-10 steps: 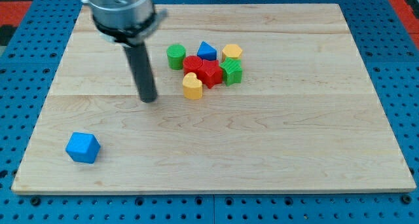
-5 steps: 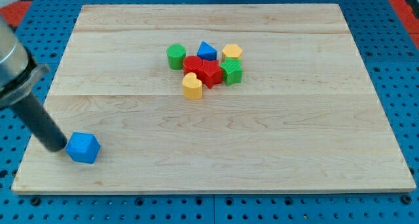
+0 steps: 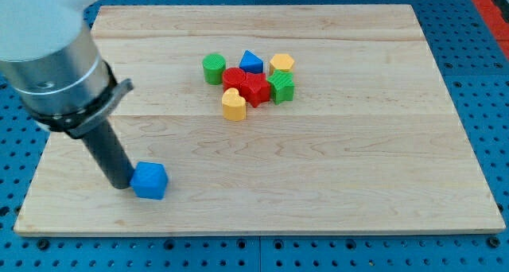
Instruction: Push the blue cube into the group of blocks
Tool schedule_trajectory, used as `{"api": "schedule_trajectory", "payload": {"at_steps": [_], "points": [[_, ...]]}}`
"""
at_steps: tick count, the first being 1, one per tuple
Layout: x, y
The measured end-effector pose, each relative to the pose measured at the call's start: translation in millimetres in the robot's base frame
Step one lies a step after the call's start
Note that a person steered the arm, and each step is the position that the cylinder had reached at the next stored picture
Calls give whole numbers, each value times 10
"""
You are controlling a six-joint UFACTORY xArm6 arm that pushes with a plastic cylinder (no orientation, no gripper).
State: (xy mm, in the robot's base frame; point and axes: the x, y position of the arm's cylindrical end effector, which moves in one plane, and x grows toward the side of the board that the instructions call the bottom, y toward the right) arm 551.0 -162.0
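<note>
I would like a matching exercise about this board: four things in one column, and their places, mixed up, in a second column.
Things:
1. blue cube
2. my tip
3. green cylinder
4. yellow heart-shaped block

Places:
A. the group's left end in the view
B. the group's bottom edge in the view
C. near the board's bottom left, apart from the group
D. against the blue cube's left side

Pairs: 1-C, 2-D, 3-A, 4-B

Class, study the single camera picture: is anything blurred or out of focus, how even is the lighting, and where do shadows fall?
Camera view: the blocks, like the blue cube, look sharp; the arm's large grey body at the view's top left looks softer. Lighting is even, with no strong glare on the wooden board. Shadows are faint and hug each block. My tip sits against the cube's left side.
</note>
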Motion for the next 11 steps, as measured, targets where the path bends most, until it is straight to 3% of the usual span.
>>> {"api": "schedule_trajectory", "payload": {"at_steps": [2, 5, 7, 8, 9, 11], "points": [[267, 714], [88, 1850], [-314, 1866], [-296, 2312], [-442, 2406], [-413, 1952]]}}
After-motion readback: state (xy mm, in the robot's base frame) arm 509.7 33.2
